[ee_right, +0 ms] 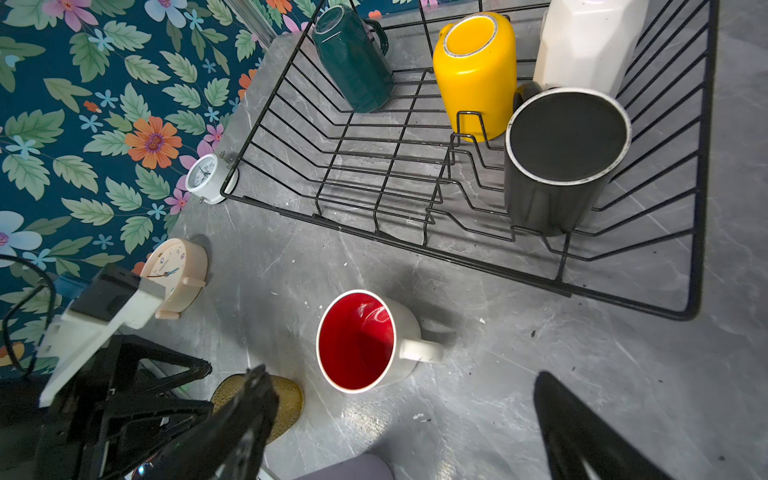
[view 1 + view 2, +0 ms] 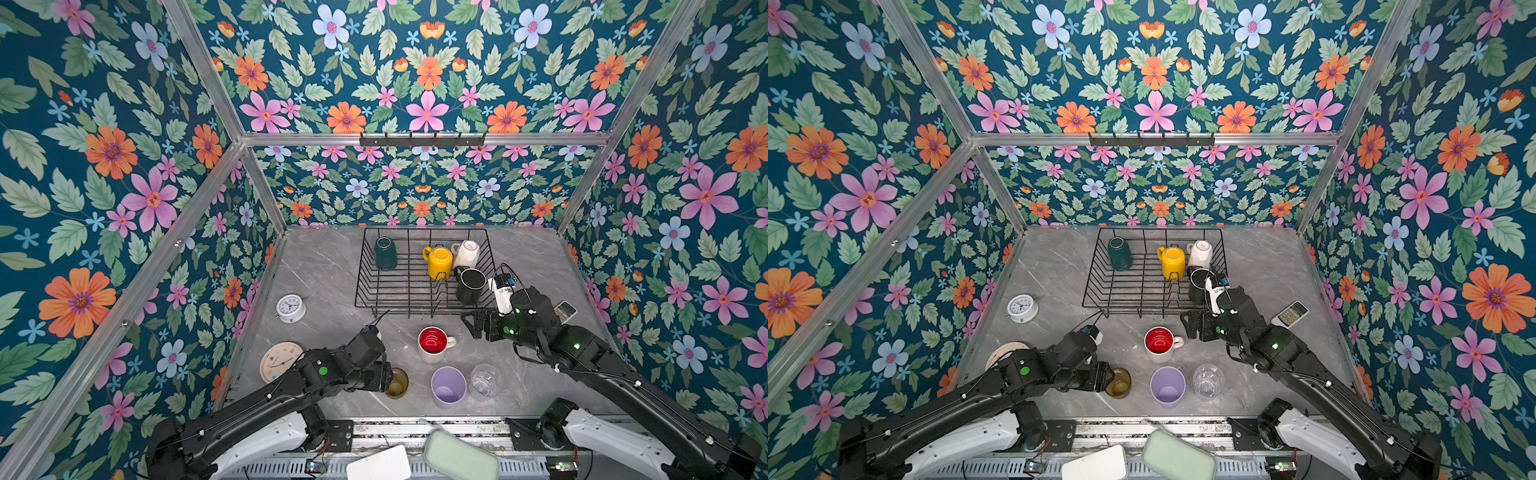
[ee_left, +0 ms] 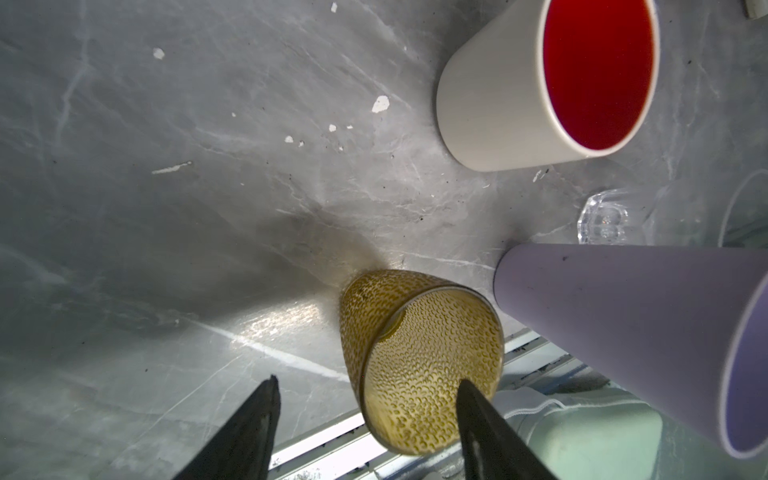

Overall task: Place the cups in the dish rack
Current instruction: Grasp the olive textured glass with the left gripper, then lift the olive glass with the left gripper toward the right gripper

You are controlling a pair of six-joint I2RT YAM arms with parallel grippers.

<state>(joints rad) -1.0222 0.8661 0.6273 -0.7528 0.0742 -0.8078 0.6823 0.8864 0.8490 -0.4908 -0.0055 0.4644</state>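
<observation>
The black wire dish rack (image 2: 409, 282) at the back holds a teal mug (image 2: 385, 253), a yellow mug (image 2: 438, 262), a white mug (image 2: 466, 253) and a black mug (image 2: 470, 284), all upside down. On the table in front stand the red-inside mug (image 2: 433, 344), lilac tumbler (image 2: 448, 386), clear glass (image 2: 484, 380) and olive glass (image 2: 398, 383). My left gripper (image 3: 366, 380) is open astride the olive glass (image 3: 419, 357)'s wall, one finger over its mouth, the other clear outside. My right gripper (image 1: 400, 373) hangs open and empty beside the red-inside mug (image 1: 355, 340), before the rack's front right corner.
A white clock (image 2: 291, 308) and a cream clock (image 2: 278, 360) sit at the left, the cream one partly under my left arm. A remote (image 2: 566, 311) lies behind my right arm. Flowered walls close three sides. A pale green object (image 2: 459, 455) lies past the front edge.
</observation>
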